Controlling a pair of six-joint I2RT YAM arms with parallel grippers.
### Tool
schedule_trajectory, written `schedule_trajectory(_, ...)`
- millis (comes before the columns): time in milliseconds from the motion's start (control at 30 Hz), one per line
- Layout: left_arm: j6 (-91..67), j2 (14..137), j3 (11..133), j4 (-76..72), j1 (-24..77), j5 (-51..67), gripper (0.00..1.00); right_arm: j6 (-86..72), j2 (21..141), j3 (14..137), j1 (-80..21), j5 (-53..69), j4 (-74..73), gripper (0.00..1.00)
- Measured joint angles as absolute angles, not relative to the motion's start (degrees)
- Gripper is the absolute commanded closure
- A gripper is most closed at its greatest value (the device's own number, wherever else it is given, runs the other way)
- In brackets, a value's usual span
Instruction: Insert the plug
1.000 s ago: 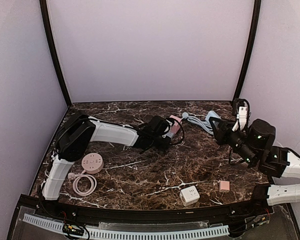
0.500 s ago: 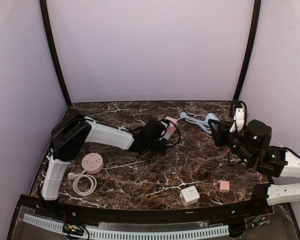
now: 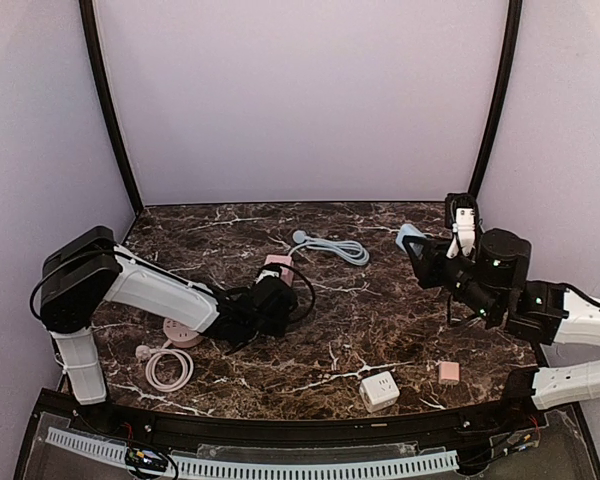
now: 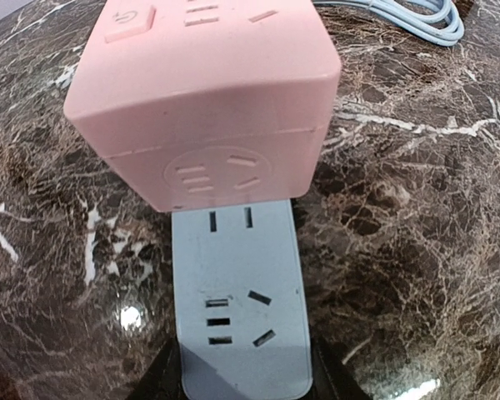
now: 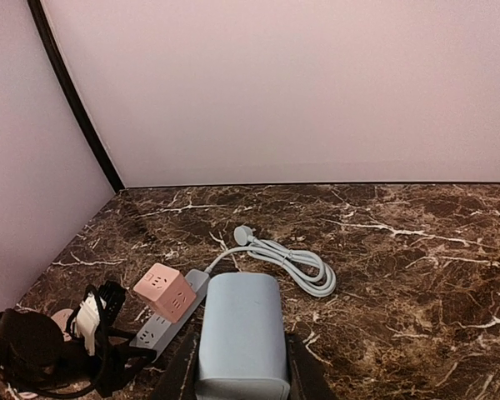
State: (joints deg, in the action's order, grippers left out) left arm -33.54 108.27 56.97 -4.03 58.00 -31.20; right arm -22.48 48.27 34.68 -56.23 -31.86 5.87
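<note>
Dark marbled surface [image 3: 380, 310] with white veins, closed in by pale lilac walls, carries the plug [image 3: 300, 237] near its rear middle. The plug lies flat and free of both arms, and its pale blue cord [image 3: 340, 250] is looped beside it. In the right wrist view the cord runs back to a grey-blue power strip [image 4: 237, 308].

A pink cube [image 4: 208, 92] of sockets sits on the far end of that strip. A button on the cube's top face bears a power symbol.

The left tool [image 4: 243, 387] is closed narrow on the strip's near end, one dark finger on each long side. Its arm has the elbow raised at the left edge and the white forearm stretched low toward the middle.

The right arm reaches in from the right edge with its wrist lifted above the surface and pointing left. The right tool [image 5: 242, 371] grips a light blue block [image 5: 237, 325], well apart from the plug.

A round pink socket [image 3: 180, 330] and a white coiled cable [image 3: 168, 368] lie at front left under the left arm. A white cube [image 3: 379, 390] and a small pink cube [image 3: 448, 372] sit at front right.
</note>
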Motion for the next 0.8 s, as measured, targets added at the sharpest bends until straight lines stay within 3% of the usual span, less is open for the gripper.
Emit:
schedule_trajectory(200, -41.08, 106.85, 54.94, -2.61, 62.83, -33.71, 0.85, -23.97, 47.62, 36.47, -56.23, -29.12, 2.68, 1.00)
schedule_trajectory(400, -46.37, 106.48, 54.87, -1.28, 67.35, -34.48, 0.71, -25.52, 44.38, 36.95, -56.23, -25.76, -2.28, 1.00)
schedule_trajectory(467, -47.31, 106.48, 54.98, -1.04, 68.66, -34.52, 0.62, -25.87, 43.27, 36.95, -56.23, -25.21, -4.05, 1.00)
schedule_trajectory(567, -48.90, 106.48, 55.07, -0.75, 70.08, -34.44, 0.35, -26.26, 42.09, 36.95, -56.23, -24.73, -6.68, 1.00)
schedule_trajectory(633, -49.43, 106.54, 55.13, -0.25, 70.89, -33.26, 0.24, -26.52, 41.50, 36.95, -56.23, -24.12, -8.47, 1.00)
schedule_trajectory(800, -49.95, 106.83, 55.61, 0.78, 74.43, -32.27, 0.17, -27.16, 40.97, 37.93, -56.23, -22.48, -13.45, 1.00)
